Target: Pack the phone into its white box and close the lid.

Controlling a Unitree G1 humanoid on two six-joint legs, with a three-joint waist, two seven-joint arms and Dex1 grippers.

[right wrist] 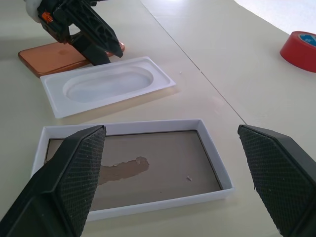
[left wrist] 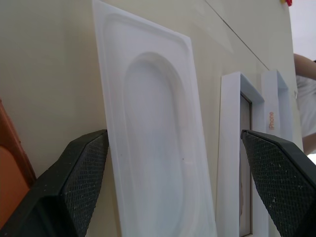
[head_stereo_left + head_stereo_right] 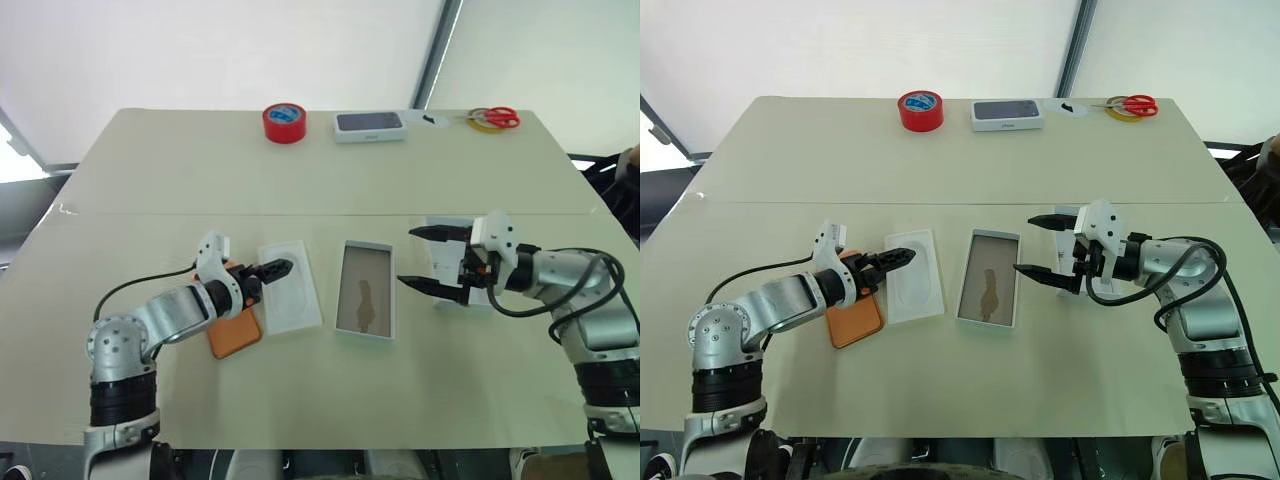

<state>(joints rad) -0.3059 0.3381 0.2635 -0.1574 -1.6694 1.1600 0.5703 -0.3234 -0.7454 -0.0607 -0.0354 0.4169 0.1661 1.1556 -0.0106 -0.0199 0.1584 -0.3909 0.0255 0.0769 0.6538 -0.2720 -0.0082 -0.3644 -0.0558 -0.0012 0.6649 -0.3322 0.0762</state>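
The orange phone (image 3: 234, 336) lies flat on the table at the left, partly under my left gripper (image 3: 276, 269). That gripper is open and empty, its tips over the flat white insert (image 3: 291, 286) with an oval recess. Right of the insert sits the white box (image 3: 345, 300), open, tan inside and empty. The lid (image 2: 272, 98) lies further right, beneath my right gripper (image 3: 424, 258), which hangs open and empty above the table, pointing toward the box. In the right wrist view the box rim (image 1: 133, 127) is close in front of the fingers.
Along the far edge stand a red tape roll (image 3: 284, 122), a dark-topped white box (image 3: 369, 124) and red-handled scissors (image 3: 496, 118) on a yellow ring. A person (image 3: 628, 185) shows at the right edge. Bare table lies in front of the box.
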